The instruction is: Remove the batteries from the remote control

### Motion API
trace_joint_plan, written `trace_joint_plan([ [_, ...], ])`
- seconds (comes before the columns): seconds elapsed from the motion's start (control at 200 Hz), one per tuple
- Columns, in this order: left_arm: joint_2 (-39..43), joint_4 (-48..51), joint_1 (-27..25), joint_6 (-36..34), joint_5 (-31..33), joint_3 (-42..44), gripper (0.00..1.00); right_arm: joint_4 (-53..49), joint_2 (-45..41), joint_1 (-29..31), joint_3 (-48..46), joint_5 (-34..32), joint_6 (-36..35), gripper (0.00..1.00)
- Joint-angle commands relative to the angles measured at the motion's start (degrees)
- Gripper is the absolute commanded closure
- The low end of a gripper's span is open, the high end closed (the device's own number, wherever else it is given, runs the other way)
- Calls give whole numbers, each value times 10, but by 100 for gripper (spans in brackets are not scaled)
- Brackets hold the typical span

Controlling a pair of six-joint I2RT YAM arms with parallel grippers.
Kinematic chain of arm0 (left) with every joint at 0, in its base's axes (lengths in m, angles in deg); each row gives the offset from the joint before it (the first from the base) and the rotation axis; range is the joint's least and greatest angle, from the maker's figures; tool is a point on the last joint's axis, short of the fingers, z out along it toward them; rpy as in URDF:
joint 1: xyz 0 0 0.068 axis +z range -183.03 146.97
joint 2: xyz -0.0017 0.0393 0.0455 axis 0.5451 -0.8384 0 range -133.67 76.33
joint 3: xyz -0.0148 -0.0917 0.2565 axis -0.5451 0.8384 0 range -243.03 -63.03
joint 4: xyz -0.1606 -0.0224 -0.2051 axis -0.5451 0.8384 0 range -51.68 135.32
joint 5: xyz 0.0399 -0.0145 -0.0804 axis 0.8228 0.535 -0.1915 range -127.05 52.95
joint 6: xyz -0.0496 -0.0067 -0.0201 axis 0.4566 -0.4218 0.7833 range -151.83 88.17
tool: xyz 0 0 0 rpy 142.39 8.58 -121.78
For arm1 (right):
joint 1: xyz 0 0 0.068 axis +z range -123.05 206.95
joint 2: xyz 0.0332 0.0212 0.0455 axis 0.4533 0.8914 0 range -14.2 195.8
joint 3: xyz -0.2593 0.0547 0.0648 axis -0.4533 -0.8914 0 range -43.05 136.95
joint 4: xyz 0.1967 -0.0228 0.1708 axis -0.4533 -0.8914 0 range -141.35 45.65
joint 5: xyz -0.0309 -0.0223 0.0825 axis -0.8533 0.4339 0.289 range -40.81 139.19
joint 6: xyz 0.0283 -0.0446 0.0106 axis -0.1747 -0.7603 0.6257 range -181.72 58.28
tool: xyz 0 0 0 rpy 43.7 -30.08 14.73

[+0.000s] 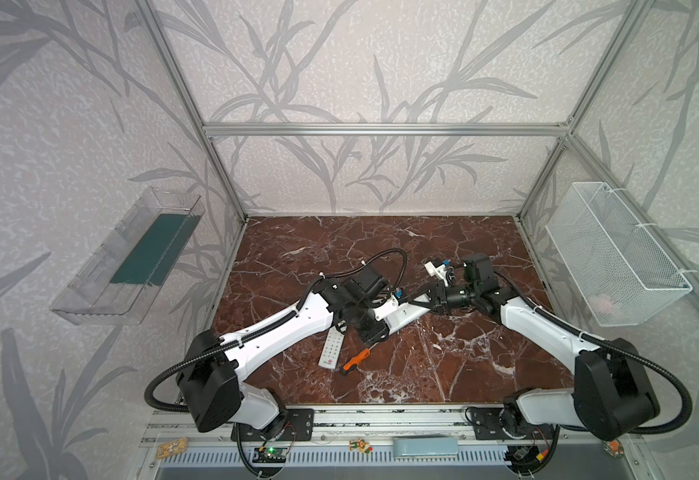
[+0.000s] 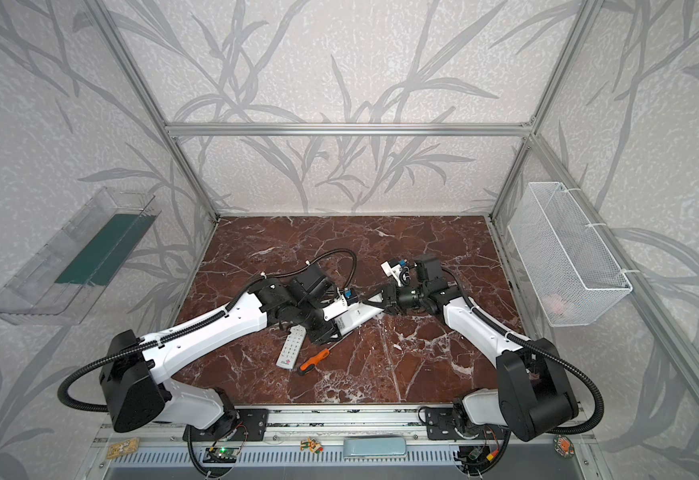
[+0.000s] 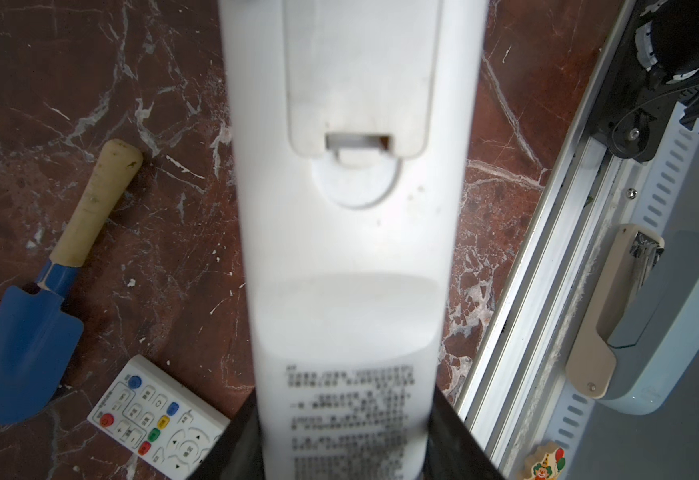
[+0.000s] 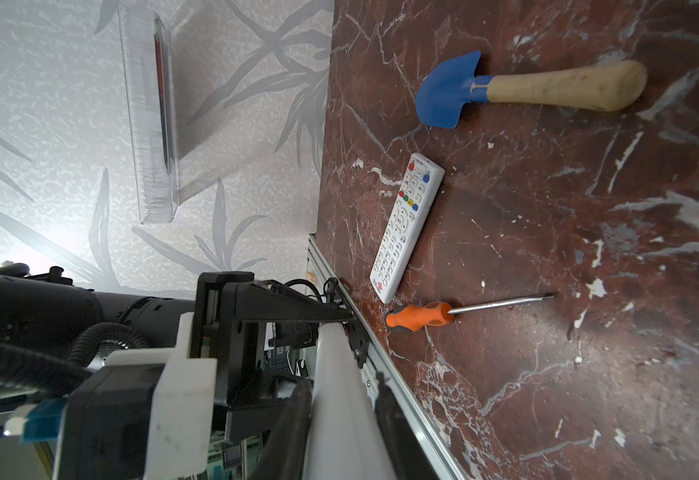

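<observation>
The left gripper point(image 3: 345, 453) clamps the white remote control point(image 3: 348, 249) by its labelled end; the right gripper point(image 4: 341, 415) is pinched shut on the remote's opposite end; no batteries show, presumably under the battery cover point(image 3: 358, 75), not yet off that remote's back; the cells should be light, rigid, slick and roll-prone, best pinched across mid-body once the cover's latch tab point(image 3: 356, 143) lifts.

Left hand point(image 3: 345, 449) gripping; right hand point(image 4: 341, 419) clamped, facing it.

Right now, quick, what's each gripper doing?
Left gripper: closed on the white remote.
Right gripper: closed on that remote's far end.
</observation>
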Motion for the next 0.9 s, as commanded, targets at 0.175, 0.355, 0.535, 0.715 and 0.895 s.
trace_joint_plan([
  [0.175, 90, -76, 5, 57, 50, 60, 25, -67, -66, 1, -6, -90, 3, 88],
  [0.355, 126, -106, 24, 106, 47, 91, 14, -90, -77, -4, 9, -112, -6, 88],
  [0.535, 153, -117, 59, 181, 14, 96, 13, -117, -83, -18, 19, -114, -25, 89],
  [0.715, 188, -167, 113, 274, -62, 117, 12, -114, -92, -47, 12, -98, -27, 89],
  [0.895, 181, -185, 130, 311, -94, 121, 12, -116, -83, -66, 22, -77, -34, 89],
])
